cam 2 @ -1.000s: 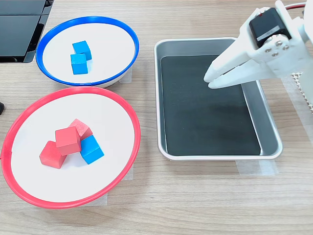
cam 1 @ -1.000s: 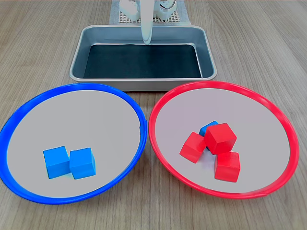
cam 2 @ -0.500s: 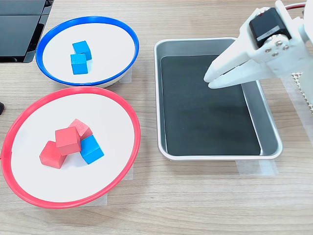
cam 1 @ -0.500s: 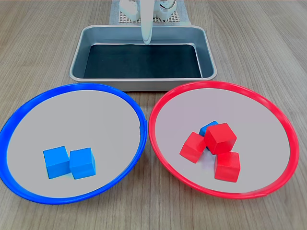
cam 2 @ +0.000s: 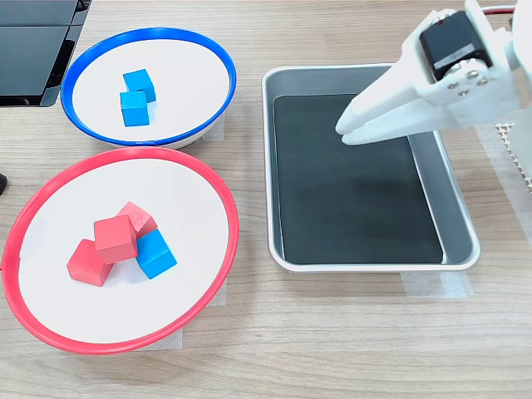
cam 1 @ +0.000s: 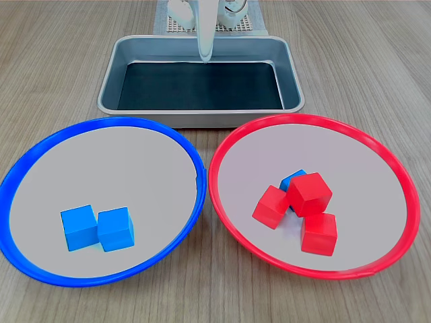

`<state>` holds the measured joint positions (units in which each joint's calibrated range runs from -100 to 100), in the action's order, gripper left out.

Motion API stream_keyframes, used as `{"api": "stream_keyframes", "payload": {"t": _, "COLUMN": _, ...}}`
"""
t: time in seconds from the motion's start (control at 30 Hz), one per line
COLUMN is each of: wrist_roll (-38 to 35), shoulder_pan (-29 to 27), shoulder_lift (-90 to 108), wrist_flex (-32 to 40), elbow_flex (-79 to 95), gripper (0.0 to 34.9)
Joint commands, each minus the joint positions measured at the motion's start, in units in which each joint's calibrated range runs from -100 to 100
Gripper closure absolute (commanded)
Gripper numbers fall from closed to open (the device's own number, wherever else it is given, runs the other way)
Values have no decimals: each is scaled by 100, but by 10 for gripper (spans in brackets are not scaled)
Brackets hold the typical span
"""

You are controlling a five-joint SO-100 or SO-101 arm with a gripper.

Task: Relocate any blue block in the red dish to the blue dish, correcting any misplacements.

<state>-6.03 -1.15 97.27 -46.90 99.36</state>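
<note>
In the red dish one blue block leans against a pile of three red cubes. The first exterior view shows only its top corner behind them. Two other blue cubes lie side by side in the blue dish. My white gripper hangs over the metal tray, well away from both dishes. Its fingers are together with nothing between them.
The rectangular metal tray with a black liner stands beyond the dishes in the first exterior view, on the second exterior view's right. A black object sits at the second exterior view's top left. My arm's base stands behind the tray.
The gripper has shifted a little toward the second exterior view's left and upward over the tray. The cubes and dishes have not moved.
</note>
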Motion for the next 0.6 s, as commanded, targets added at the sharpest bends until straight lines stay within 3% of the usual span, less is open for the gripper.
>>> {"api": "stream_keyframes", "payload": {"t": 0.0, "wrist_roll": -269, "shoulder_pan": -3, "shoulder_lift": -648, "wrist_flex": 542, "elbow_flex": -583, "gripper": 349}}
{"api": "stream_keyframes", "payload": {"t": 0.17, "wrist_roll": -503, "shoulder_pan": 364, "shoulder_lift": -2354, "wrist_flex": 1153, "elbow_flex": -2076, "gripper": 349}}
{"api": "stream_keyframes", "payload": {"t": 0.43, "wrist_roll": -1475, "shoulder_pan": 816, "shoulder_lift": -5058, "wrist_flex": 336, "elbow_flex": -4606, "gripper": 349}}
{"api": "stream_keyframes", "payload": {"t": 0.57, "wrist_roll": -2071, "shoulder_pan": 703, "shoulder_lift": -5783, "wrist_flex": 460, "elbow_flex": -5025, "gripper": 343}}
